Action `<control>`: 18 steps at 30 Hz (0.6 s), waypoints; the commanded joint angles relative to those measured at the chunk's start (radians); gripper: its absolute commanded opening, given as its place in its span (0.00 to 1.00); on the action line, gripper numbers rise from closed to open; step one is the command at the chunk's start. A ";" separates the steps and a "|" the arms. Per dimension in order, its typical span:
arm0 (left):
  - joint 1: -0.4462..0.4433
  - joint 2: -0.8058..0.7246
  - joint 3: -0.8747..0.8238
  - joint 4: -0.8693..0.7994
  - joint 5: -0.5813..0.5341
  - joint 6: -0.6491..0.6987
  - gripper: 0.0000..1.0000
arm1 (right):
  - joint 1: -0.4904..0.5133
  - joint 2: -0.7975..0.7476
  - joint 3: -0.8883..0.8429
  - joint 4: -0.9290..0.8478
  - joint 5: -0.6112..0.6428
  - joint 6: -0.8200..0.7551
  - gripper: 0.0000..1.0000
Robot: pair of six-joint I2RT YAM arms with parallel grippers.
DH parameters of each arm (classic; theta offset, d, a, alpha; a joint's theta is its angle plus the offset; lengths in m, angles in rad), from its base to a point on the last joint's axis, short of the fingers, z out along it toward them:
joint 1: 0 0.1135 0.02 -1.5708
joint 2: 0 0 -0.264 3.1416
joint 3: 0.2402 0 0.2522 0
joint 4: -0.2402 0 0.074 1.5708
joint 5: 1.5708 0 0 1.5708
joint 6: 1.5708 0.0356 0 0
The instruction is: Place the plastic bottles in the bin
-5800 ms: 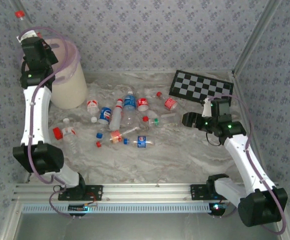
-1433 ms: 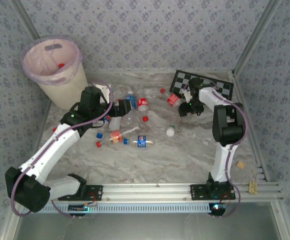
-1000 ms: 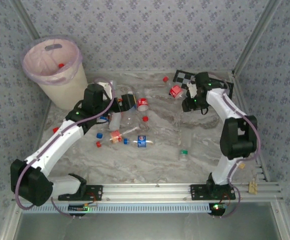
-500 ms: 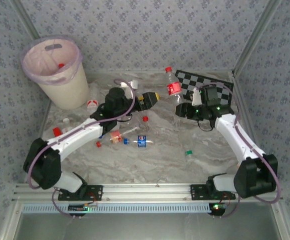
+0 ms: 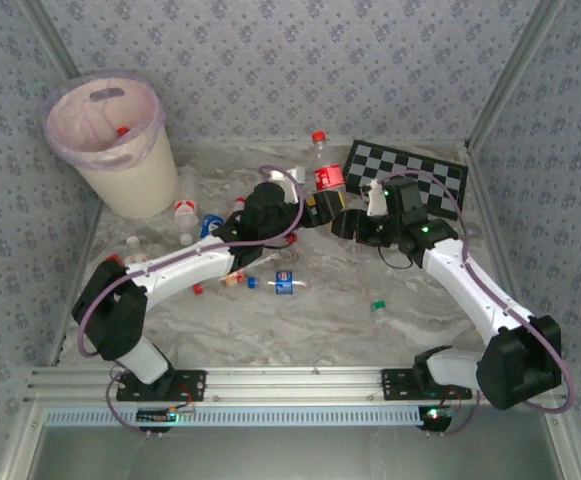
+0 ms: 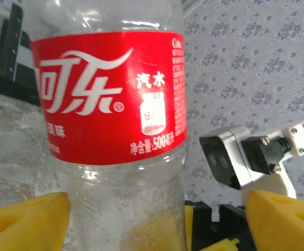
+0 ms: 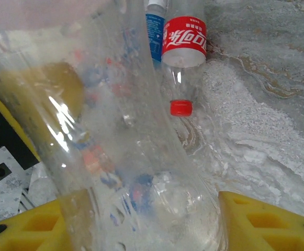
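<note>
A clear plastic bottle (image 5: pixel 328 176) with a red label and red cap stands upright in the air above the table's middle. My right gripper (image 5: pixel 350 226) is shut on its base, which sits between the yellow pads (image 7: pixel 261 222) in the right wrist view. My left gripper (image 5: pixel 316 212) faces it from the left, open, with its fingers either side of the bottle (image 6: pixel 110 130). The right-hand pad (image 6: pixel 282 219) stands apart from the bottle. Other plastic bottles (image 5: pixel 210 228) lie on the table at the left. The bin (image 5: pixel 135 185) stands at the far left corner.
A black-and-white checkerboard (image 5: pixel 415 175) lies at the back right. Loose caps (image 5: pixel 197 290) and a small green-capped bottle (image 5: pixel 378 305) are scattered on the marbled table. A red-labelled bottle (image 7: pixel 184 34) and a blue-labelled one (image 7: pixel 155 31) lie below the right gripper.
My right gripper has lifted the red-labelled bottle and carried it left to the middle. The left arm has swung right to meet it, and its jaws have opened around the bottle.
</note>
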 commanded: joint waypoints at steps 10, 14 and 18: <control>0.004 0.058 0.108 -0.029 -0.073 0.037 0.89 | 0.042 -0.006 0.043 0.007 -0.037 0.015 0.49; 0.012 0.060 0.108 -0.030 -0.066 0.032 0.88 | 0.052 -0.007 0.035 -0.007 -0.022 0.016 0.49; 0.016 0.054 0.103 -0.026 -0.064 0.029 0.73 | 0.055 -0.005 0.041 -0.021 -0.006 0.011 0.49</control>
